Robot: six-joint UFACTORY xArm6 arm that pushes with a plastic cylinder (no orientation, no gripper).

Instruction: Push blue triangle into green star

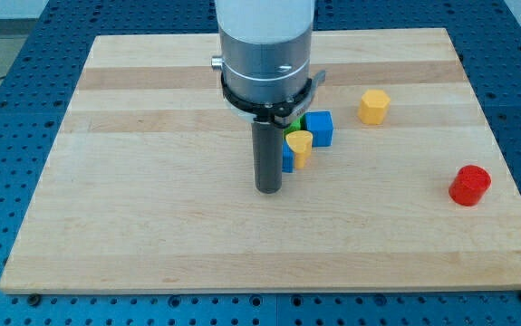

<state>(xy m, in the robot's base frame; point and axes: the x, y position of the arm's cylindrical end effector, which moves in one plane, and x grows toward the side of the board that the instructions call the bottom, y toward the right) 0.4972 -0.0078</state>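
Observation:
My tip (pixel 268 188) rests on the wooden board (pixel 151 199) just left of a tight cluster of blocks. A small blue block (pixel 288 160), likely the blue triangle, shows only as a sliver beside the rod. A yellow heart-shaped block (pixel 300 145) sits against it. A bit of the green star (pixel 293 125) peeks out behind the rod and the arm's body. A blue cube (pixel 319 128) stands at the cluster's right. The rod hides most of the blue triangle and the green star.
A yellow hexagon block (pixel 374 106) lies to the right of the cluster. A red cylinder (pixel 469 185) sits near the board's right edge. The arm's grey body (pixel 266 54) hangs over the board's top middle.

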